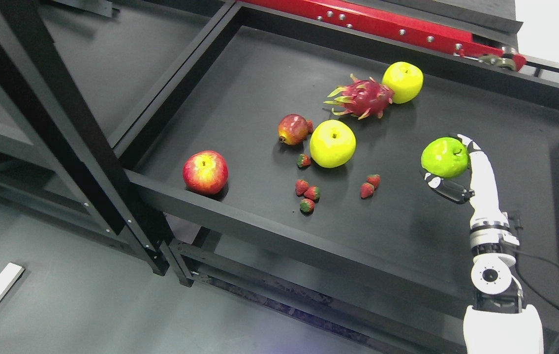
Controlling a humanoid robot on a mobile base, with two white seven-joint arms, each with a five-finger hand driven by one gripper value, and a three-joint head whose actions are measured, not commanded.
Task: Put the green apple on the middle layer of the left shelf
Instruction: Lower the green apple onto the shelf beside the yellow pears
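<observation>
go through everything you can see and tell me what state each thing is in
right hand: fingers shut on the green apple
green apple: gripped, over the shelf
red apple: upright, near front edge
yellow apples: resting, untouched
dragon fruit: on its side
pomegranate: on its side
strawberries: scattered loose

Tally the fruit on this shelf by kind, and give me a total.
Green apple, held in the right hand: 1
Yellow apples: 2
Red apple: 1
Pomegranate: 1
Dragon fruit: 1
Strawberries: 7
Total: 13
</observation>
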